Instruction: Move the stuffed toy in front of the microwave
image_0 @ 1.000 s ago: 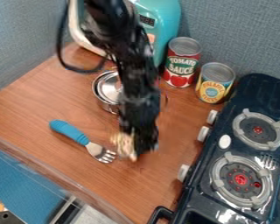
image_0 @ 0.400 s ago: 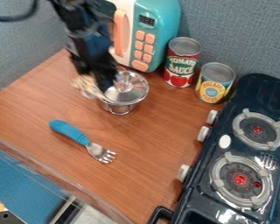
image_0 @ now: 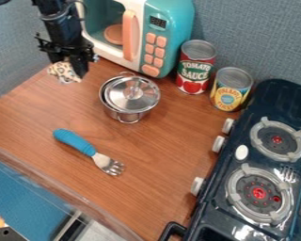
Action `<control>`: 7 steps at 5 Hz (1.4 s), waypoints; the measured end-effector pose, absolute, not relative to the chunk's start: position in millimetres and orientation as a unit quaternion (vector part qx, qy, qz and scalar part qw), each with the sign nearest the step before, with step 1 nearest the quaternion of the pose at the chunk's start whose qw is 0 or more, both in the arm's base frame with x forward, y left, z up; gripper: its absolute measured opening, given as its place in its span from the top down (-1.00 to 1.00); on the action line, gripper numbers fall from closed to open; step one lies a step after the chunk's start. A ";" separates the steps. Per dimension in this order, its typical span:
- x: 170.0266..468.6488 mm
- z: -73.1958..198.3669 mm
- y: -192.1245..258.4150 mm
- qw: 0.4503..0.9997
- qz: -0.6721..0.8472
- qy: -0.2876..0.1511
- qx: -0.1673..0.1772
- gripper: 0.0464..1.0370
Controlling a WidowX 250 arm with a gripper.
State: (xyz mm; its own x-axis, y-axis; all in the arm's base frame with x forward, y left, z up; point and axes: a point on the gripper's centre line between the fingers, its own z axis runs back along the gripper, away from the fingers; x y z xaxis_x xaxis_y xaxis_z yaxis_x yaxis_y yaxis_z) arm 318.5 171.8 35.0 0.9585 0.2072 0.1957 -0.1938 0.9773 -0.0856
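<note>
While the arm comes in from the upper left of the view, its black gripper [image_0: 71,71] hangs above the far left part of the wooden counter [image_0: 169,150], with the stuffed toy [image_0: 62,71] held between its fingers. The toy is pale with dark spots, bunched up at the fingertips and poking out on their left side. It is out in front of the microwave [image_0: 169,21], near the left end of its front; whether it touches the counter, I cannot tell. The microwave is teal with a white front, a peach handle, peach buttons and a small dark display, and a round peach plate [image_0: 113,34] shows inside it. Just in front of the microwave's button side stands a shiny metal pot [image_0: 124,115], its lid [image_0: 133,93] resting on top with the knob up. Nearer the camera lies a fork [image_0: 76,141], its blue handle toward the left and its metal tines toward the lower right. To the right of the microwave stand two upright cans, a red can [image_0: 194,70] and, near it, a yellow can [image_0: 231,92]. Along the right side is a dark toy stove [image_0: 206,212] with two gray burners, red at their centers, and white knobs on the edge facing the counter.
</note>
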 end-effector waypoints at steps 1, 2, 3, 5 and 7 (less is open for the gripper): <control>339.1 21.5 198.7 0.988 0.130 -0.087 -0.007 0.10; 352.5 14.8 217.6 0.984 0.153 -0.090 0.027 0.10; 365.4 6.9 219.0 0.984 0.153 -0.078 0.057 0.10; 381.0 -17.8 210.3 0.990 0.134 -0.029 0.044 -0.62; 377.1 -23.9 203.3 0.989 0.144 -0.020 0.032 -0.94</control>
State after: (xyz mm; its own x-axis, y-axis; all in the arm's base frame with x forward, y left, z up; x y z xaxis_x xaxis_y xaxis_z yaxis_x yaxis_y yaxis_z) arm 377.1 203.3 -23.9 0.9575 0.2843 0.0492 -0.2868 0.9563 0.0570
